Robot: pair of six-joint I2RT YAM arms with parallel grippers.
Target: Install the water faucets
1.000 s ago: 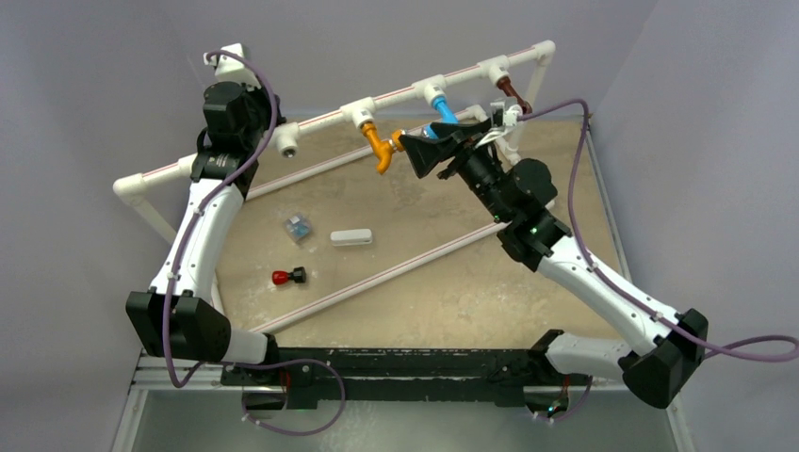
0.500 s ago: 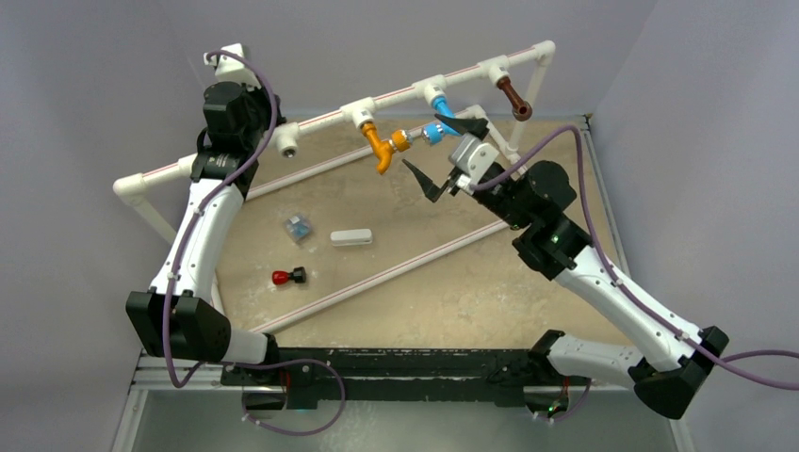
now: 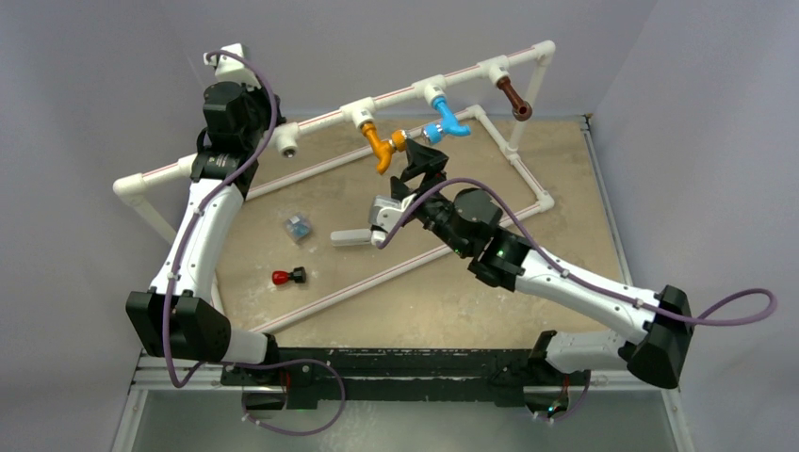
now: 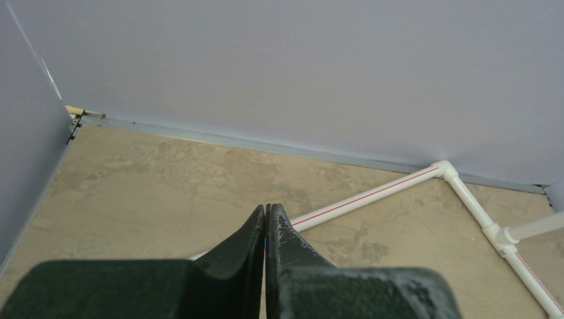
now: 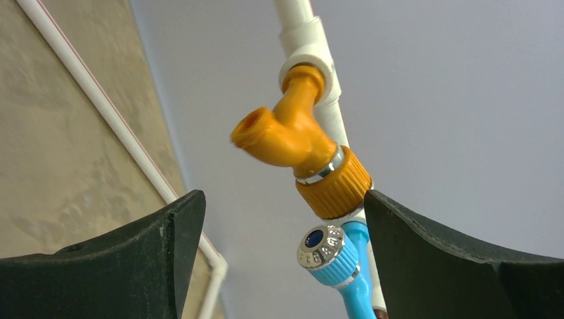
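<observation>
Honestly nearly done: orange faucet (image 3: 379,147), blue faucet (image 3: 444,121), brown faucet (image 3: 513,98) hang on the pipe (image 3: 400,91) along the table (image 3: 565,188) far edge; right gripper (image 3: 421,160) gapes empty beside orange, left gripper (image 4: 266,222) pinched together, next probably a check twist

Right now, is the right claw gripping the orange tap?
No, the right gripper stands wide open, and the orange tap hangs from the white pipe beyond it.

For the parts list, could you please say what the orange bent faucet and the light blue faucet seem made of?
The orange bent faucet looks like smooth, semi-gloss plastic; the silver ring by its knob glints like metal. The light blue faucet looks like similar plastic, its knob face shiny, perhaps chromed.
</observation>
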